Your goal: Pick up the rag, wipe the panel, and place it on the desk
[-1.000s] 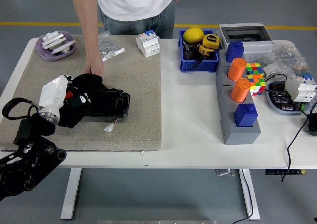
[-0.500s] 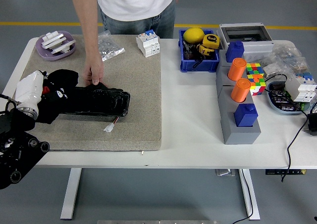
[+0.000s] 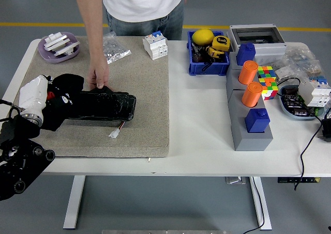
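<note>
the robot's left hand [image 3: 49, 102], white-shelled with dark fingers, lies curled over a black rag [image 3: 64, 97] at the left end of a glossy black panel [image 3: 103, 107], which rests on a beige mat [image 3: 139, 89] laid over the white table [image 3: 196, 130]. the fingers appear closed on the cloth, though black on black makes the grip hard to read. a person's hand [image 3: 98, 78] reaches down from the far side and presses on the panel's upper edge, seemingly steadying it. the right arm is out of the picture

the rag looks soft, light and limp, so it should bunch under the palm and is best held by a gathered fold in its middle; the panel looks stiff, smooth and likely slippery, and could slide if not pinned. a small white plug [image 3: 114, 134] on thin wires trails from its near edge and might snag

containers: a purple dish [image 3: 70, 53] at the mat's far left corner holds white plastic parts; a blue bin [image 3: 196, 68] holds a yellow ball [image 3: 202, 37] and a yellow tape measure [image 3: 219, 43]; a gray box [image 3: 258, 37] with a clear lid sits to the right of it, contents unclear; a tray [image 3: 292, 112] at the right edge holds small electrical bits
</note>
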